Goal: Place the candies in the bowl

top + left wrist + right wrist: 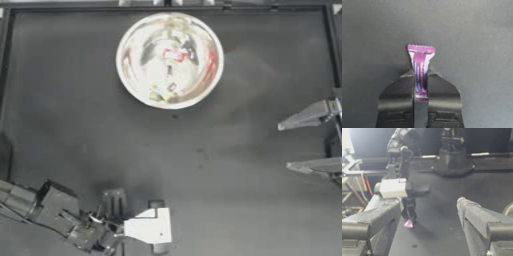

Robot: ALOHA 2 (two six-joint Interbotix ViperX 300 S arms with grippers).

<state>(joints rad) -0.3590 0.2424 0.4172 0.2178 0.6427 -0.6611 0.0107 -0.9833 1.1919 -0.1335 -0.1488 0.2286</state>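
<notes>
While the left gripper (420, 86) sits low near the front-left corner of the worktop (220, 165), its jaws are pressed together on the lower end of the purple-pink candy (420, 66), most of the packet standing proud beyond the tips.

Item, bowl (169, 60): far centre of the worktop, well apart from the left gripper. Coloured shapes, red and yellow-green, show inside, probably candies already delivered; reflections make the count uncertain.

Item, right gripper (308, 142): at the right edge, jaws spread wide, holding nothing, idle.

Risks, judged:
- Grip is only on one end of the slick wrapper; the packet could slip or swivel out on the long carry to the bowl.
- A dropped packet would lie flat on the worktop and be awkward to pinch again.
- Release too early or from beside the rim would land the candy outside; the tall shiny wall hides the true edge.
- A low approach could knock the bowl and shift it.
</notes>
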